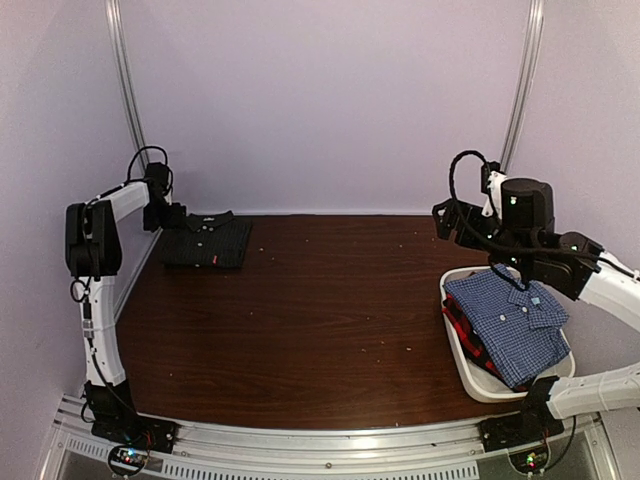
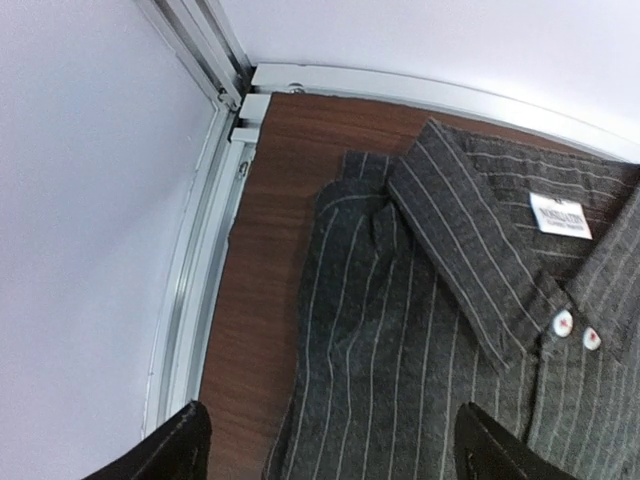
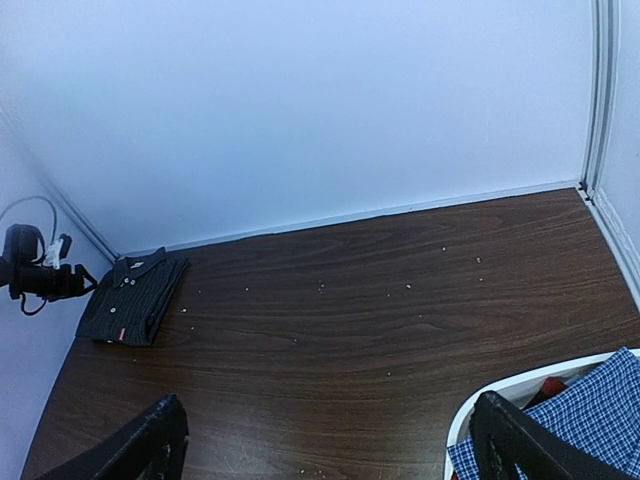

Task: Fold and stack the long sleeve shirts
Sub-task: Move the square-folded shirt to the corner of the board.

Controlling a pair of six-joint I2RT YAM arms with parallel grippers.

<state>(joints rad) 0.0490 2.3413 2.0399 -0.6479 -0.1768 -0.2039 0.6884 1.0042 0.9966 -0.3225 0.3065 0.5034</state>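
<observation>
Your left hand [image 2: 335, 445] hangs released over the folded black pinstriped shirt [image 1: 205, 241], upper left of the surface [image 1: 320, 320]; your right hand [image 3: 330, 440], also released, sits by the tub [image 1: 480, 383] at right, blue check shirt [image 1: 510, 318] atop red-and-dark shirt [image 1: 462, 322] inside.

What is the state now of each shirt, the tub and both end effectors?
white tub: holds two shirts.
blue check shirt: folded, on top in the white tub.
red-and-dark shirt: under the blue check shirt, mostly hidden.
black pinstripe shirt: folded, flat on the table, far left corner.
left end effector: open, empty, over the black pinstripe shirt.
right end effector: open, empty.
</observation>
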